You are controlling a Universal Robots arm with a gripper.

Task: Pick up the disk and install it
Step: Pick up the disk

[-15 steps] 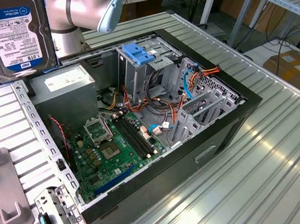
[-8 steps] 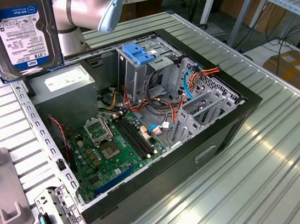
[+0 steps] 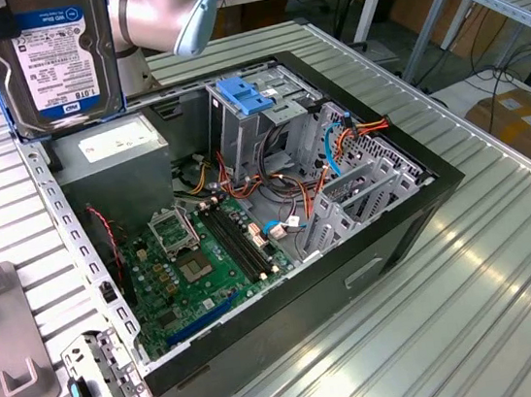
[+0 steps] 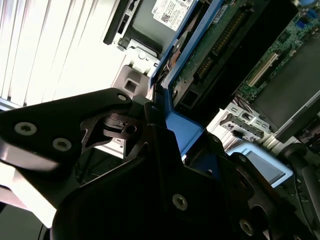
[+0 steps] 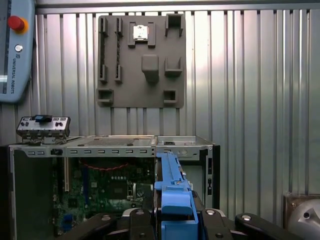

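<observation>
- The end effector point(image 5: 173, 223) is clamped on the disk point(image 3: 54, 65) by its blue side rails (label left uncovered).
- The disk hangs upright above the open computer case point(image 3: 437, 183), likely to clear its walls.

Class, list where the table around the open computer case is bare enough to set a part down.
Free: ribbed table on the exterior view's right of the case. Crowded: inside the case; grey tray and bracket on that view's left.

Bright, uneven light. The ribbed worktop point(image 3: 473, 289) shines with streaky glare in the exterior view and blows out white in the second wrist view; my jaws, near the lens, look dark and soft.
</observation>
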